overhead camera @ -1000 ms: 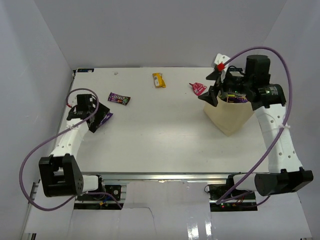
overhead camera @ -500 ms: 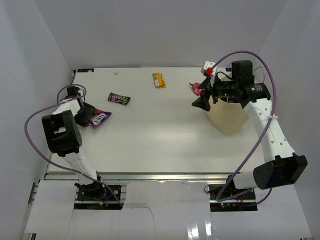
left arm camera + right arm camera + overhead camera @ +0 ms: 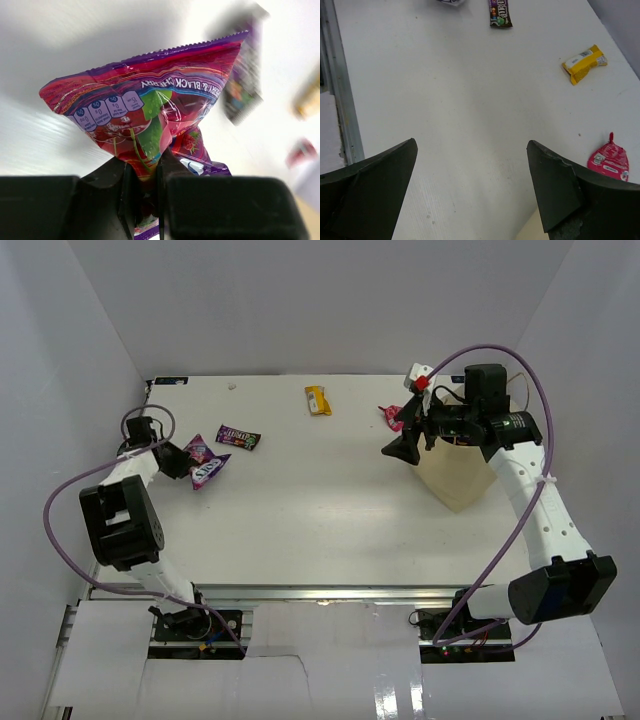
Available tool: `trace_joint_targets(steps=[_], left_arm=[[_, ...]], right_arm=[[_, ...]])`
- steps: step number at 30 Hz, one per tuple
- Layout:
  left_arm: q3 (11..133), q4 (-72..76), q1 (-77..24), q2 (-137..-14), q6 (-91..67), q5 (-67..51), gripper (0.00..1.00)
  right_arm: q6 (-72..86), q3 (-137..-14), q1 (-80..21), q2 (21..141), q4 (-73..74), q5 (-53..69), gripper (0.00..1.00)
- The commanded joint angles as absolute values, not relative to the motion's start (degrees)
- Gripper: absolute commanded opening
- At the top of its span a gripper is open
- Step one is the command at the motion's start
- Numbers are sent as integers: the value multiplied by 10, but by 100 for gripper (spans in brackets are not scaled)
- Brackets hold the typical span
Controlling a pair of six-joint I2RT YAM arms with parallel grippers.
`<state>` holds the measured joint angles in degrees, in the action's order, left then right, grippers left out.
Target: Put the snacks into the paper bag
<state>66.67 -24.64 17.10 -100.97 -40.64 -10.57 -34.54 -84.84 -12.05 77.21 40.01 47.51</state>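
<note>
Top view: my left gripper (image 3: 182,464) pinches the large purple bag (image 3: 208,466) near the table's (image 3: 320,520) left edge. The brown packet (image 3: 238,437), yellow wrapper (image 3: 318,400) and pink-red wrapper (image 3: 392,416) lie farther back. The paper bag (image 3: 462,480) stands upright at the right, my right gripper (image 3: 398,435) beside it. Left wrist: jaws clamped on the bag's bunched middle. Right wrist: fingers (image 3: 375,185) spread wide above the table, the three small snacks beyond.
</note>
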Motion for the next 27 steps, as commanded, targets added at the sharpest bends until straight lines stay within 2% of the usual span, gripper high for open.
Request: trace_joint_targets(steps=[1, 2, 5, 7, 9, 12, 17, 21, 24, 27], left_arm=[[619, -83, 141, -914, -388, -320, 7], [591, -58, 129, -896, -395, -396, 6], [564, 3, 53, -875, -412, -482, 6], [554, 54, -26, -867, -427, -497, 6], [541, 78, -67, -854, -442, -499, 7], [545, 83, -131, -846, -451, -481, 7], [537, 83, -180, -820, -463, -457, 8], [517, 83, -192, -798, -467, -457, 8], [498, 84, -198, -783, -469, -454, 8], [483, 83, -199, -767, -473, -454, 8]], right_arm=[[-261, -827, -131, 773, 345, 550, 95], [-235, -822, -155, 780, 335, 568, 95], [-109, -803, -218, 801, 267, 530, 94], [-11, -795, -249, 818, 227, 497, 97], [57, -789, -300, 833, 167, 410, 98], [148, -801, -329, 878, 132, 343, 95], [142, -819, -342, 917, 151, 244, 96], [153, -770, -346, 895, 149, 231, 100], [157, -748, -352, 876, 132, 239, 92], [139, -758, -352, 864, 127, 240, 90]])
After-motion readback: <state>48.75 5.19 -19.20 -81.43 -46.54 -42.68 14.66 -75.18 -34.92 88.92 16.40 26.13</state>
